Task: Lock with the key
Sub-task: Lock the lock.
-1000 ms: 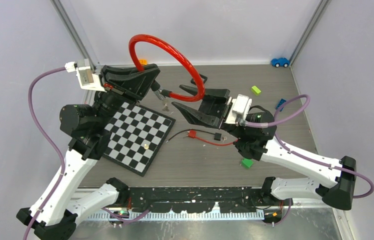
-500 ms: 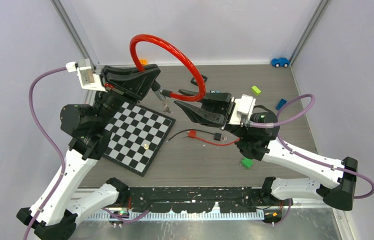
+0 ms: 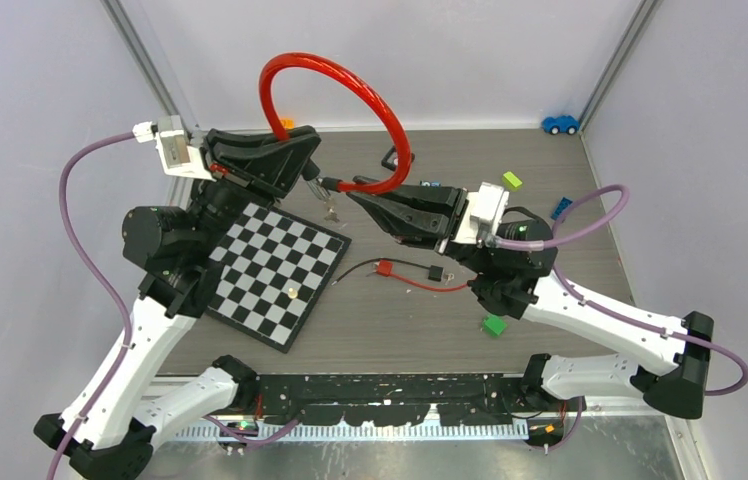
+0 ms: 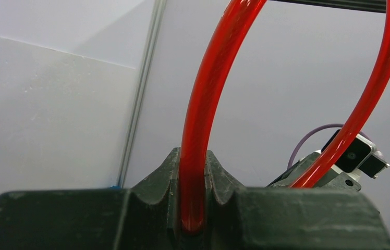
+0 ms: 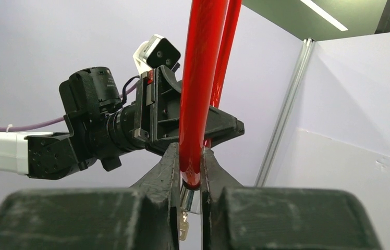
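Observation:
A red cable lock (image 3: pixel 390 110) arches in a loop above the table's back. My left gripper (image 3: pixel 312 178) is shut on one end of it; the cable (image 4: pixel 203 130) stands up between the pads (image 4: pixel 215 172). My right gripper (image 3: pixel 358 195) faces it from the right, shut on the cable's other end (image 5: pixel 195 104) just above a shiny metal lock barrel (image 5: pixel 190 200). A small brass key (image 5: pixel 183 229) (image 3: pixel 330 210) hangs under that barrel, and shows dangling between the two grippers.
A chessboard (image 3: pixel 275 265) lies under the left arm. A red and black wire (image 3: pixel 400 272) lies mid-table. Green blocks (image 3: pixel 493 325) (image 3: pixel 512 180), a blue block (image 3: pixel 561 208) and a blue toy car (image 3: pixel 559 124) are scattered right and back.
My right gripper's jaws have shut on the red cable and the gripper has stayed almost in place. The loop now stands a little more upright. The left gripper kept its hold.

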Controlling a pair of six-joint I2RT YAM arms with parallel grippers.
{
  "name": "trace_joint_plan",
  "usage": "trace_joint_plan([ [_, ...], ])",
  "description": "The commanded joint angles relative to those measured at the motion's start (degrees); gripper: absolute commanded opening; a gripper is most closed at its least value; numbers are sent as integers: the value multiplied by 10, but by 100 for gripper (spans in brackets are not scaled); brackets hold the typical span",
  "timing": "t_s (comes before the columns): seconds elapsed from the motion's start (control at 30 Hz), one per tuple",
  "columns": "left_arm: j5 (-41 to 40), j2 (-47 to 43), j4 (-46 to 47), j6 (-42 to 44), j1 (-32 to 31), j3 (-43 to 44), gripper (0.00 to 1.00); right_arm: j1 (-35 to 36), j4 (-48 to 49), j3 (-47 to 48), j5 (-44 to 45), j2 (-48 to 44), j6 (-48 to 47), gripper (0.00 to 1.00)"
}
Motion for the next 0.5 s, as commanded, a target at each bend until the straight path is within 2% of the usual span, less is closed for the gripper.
trace_joint_plan([
  [0.0, 3, 2, 40, -12, -2, 14, 0, 9, -12, 26, 31, 23, -29, 1],
  [0.3, -5, -3, 32, -16, -2, 13, 0, 32, 7, 10, 174, 72, -182, 1],
  [0.47, -6, -3, 31, -16, -2, 15, 0, 34, 24, 4, 197, 92, -193, 1],
])
